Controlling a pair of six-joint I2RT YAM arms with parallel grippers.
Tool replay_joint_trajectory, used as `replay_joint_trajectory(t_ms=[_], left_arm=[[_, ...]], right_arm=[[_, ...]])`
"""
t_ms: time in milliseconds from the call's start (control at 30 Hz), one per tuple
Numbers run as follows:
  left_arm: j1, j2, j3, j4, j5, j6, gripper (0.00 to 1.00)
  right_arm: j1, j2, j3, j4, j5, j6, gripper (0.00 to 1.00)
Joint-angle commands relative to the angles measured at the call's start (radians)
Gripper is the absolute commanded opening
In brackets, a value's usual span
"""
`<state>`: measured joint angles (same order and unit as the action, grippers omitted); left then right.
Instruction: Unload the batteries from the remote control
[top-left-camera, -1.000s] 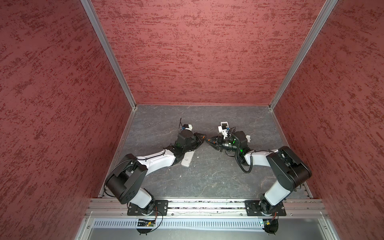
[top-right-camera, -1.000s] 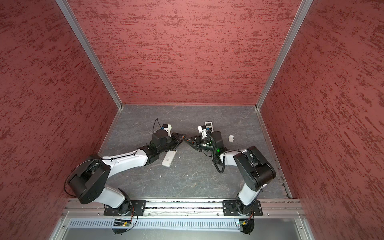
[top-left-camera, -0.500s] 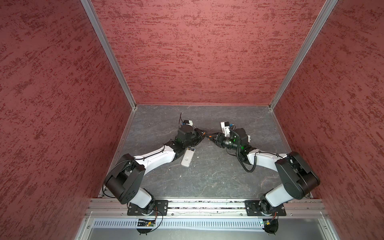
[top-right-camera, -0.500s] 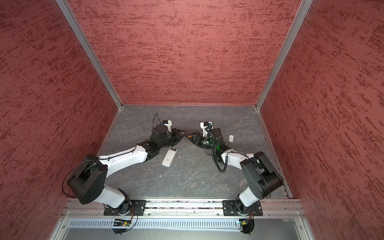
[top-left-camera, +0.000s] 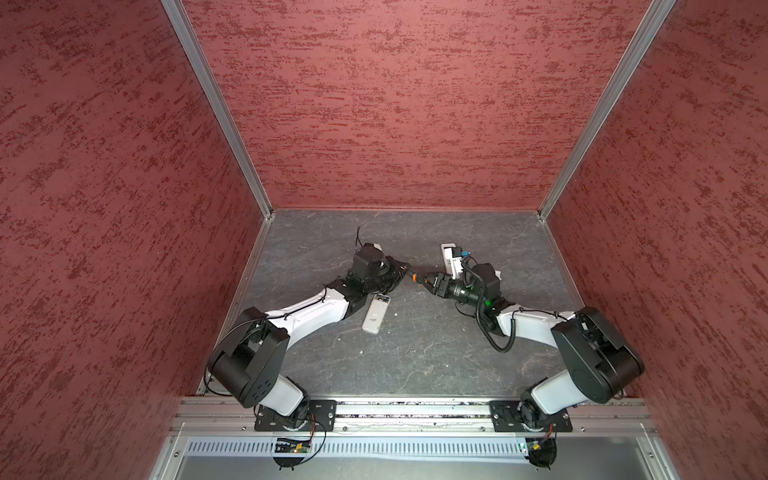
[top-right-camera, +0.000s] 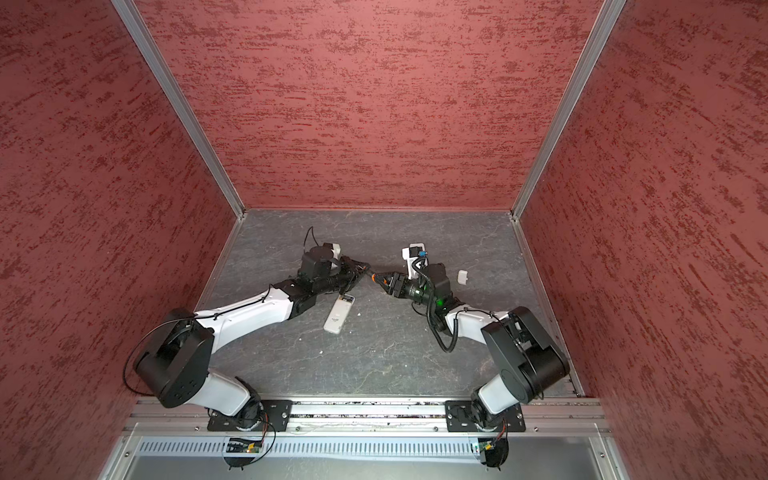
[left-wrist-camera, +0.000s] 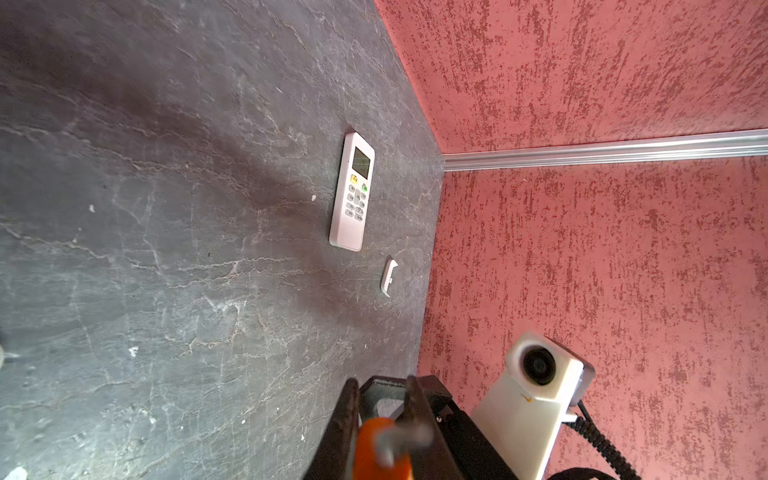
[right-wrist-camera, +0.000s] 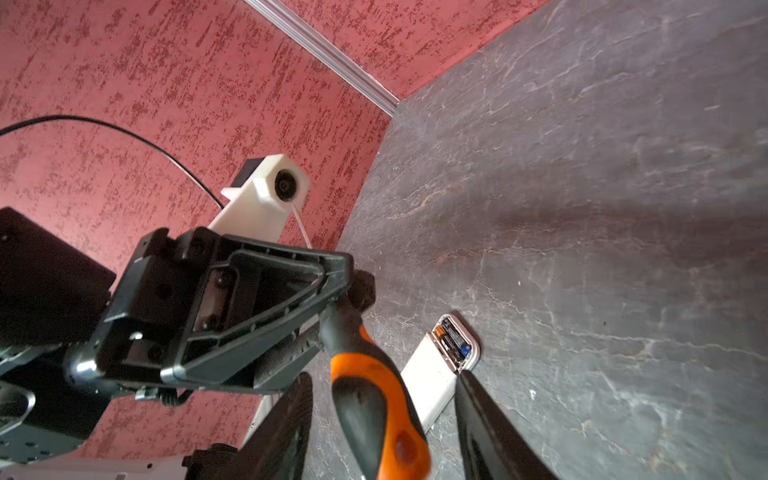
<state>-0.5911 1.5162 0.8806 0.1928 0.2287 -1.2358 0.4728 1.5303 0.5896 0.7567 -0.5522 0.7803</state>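
A white remote control lies back-up on the grey floor, its compartment open at the far end. Dark batteries with a gold-brown end sit inside it. Above the floor, mid-table, my left gripper is shut on the thin front end of an orange-and-black screwdriver. The handle lies between the fingers of my right gripper, which stand open, apart from it on both sides.
A second white remote lies buttons-up at the back right, partly behind my right wrist in both top views. A small white cover lies near it by the right wall. Red walls enclose the floor on three sides.
My right gripper has opened off the screwdriver handle. The left gripper has stayed shut on the screwdriver's other end. Both wrists have shifted slightly.
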Motion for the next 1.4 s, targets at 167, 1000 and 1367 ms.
replay_joint_trajectory(t_ms=[167, 1000, 1367], left_arm=[[0.038, -0.021, 0.025, -0.028, 0.074, -0.084, 0.0], [0.003, 0.02, 0.049, 0.015, 0.081, -0.116, 0.0], [-0.018, 0.053, 0.064, 0.04, 0.088, -0.122, 0.0]], right_arm=[[0.009, -0.071, -0.004, 0.047, 0.017, -0.14, 0.56], [0.017, 0.077, 0.072, 0.151, -0.055, -0.054, 0.5], [0.021, 0.12, 0.094, 0.193, -0.068, -0.012, 0.4]])
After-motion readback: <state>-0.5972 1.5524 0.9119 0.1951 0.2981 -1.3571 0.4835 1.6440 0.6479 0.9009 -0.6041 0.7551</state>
